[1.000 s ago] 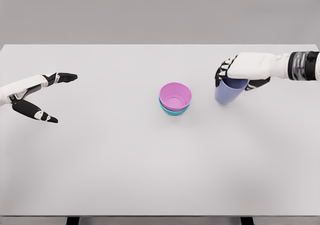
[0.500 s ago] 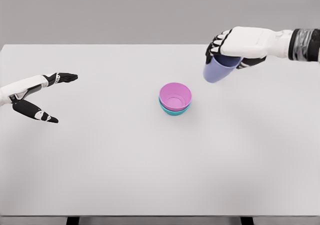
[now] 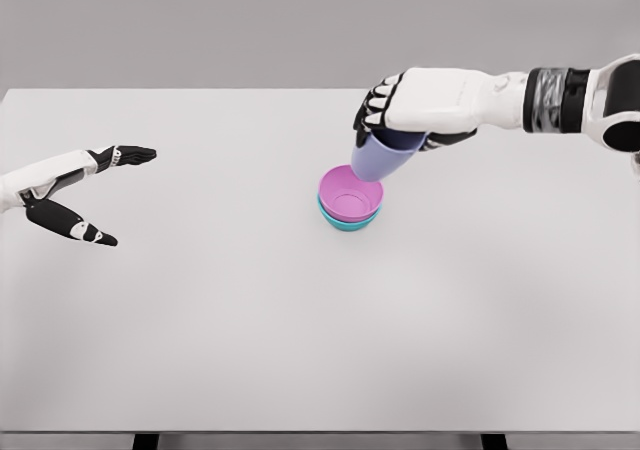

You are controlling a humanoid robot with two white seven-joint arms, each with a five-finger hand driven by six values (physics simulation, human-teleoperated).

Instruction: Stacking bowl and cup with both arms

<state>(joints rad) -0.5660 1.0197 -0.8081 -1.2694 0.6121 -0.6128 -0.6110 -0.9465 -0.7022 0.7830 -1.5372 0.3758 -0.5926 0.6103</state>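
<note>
You already have the pink bowl (image 3: 351, 192) nested in the teal bowl (image 3: 349, 221) at the counter's (image 3: 200, 320) centre, and your right hand (image 3: 425, 105), fingers (image 3: 372, 110) wrapped round the lavender cup (image 3: 379, 158), holds it tilted at the bowls' one o'clock, seemingly just clear of the rim, so only the drop-in remains, while your left hand (image 3: 75, 185) idles spread at nine o'clock.

A bare simulated test space: plain white table (image 3: 300, 350) before a featureless grey wall (image 3: 200, 20).

The round pink bowl (image 3: 350, 191), the teal bowl (image 3: 349, 222) under it and the lavender cup (image 3: 379, 157) look like smooth matt plastic; the white table (image 3: 300, 320) is matt.
</note>
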